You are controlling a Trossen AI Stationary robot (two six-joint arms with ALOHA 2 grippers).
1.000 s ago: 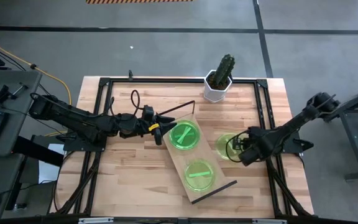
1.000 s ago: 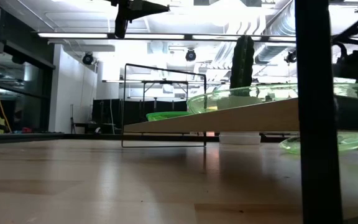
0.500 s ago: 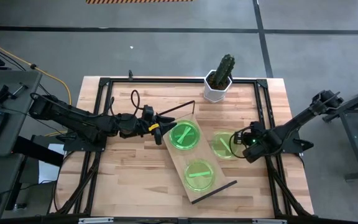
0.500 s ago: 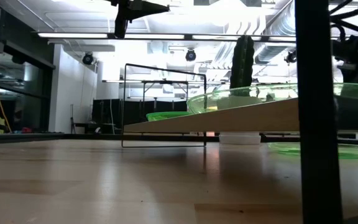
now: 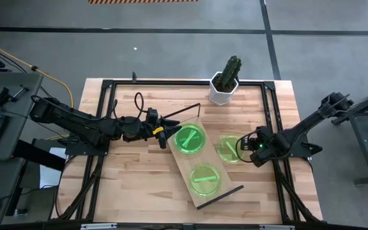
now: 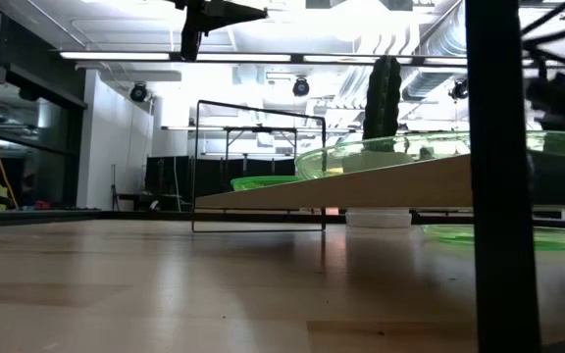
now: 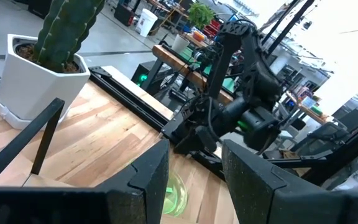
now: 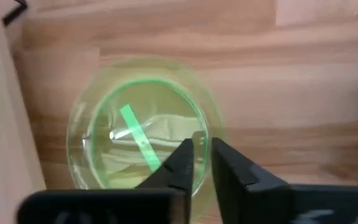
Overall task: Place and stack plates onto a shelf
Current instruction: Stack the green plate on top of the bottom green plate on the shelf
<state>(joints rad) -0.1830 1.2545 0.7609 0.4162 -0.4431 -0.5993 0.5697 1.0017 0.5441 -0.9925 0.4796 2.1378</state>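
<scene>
Since a second ago the right hand (image 5: pixel 246 144) has risen slightly, its fingers slightly parted astride the rim of a plate (image 5: pixel 230 147) lying on the counter (image 5: pixel 133 185) beside the shelf (image 5: pixel 183 167), seemingly to release or regrip it.

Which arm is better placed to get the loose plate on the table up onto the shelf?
Right. The right gripper sits at the rim of the loose plate, while the left gripper is across the shelf.
</scene>
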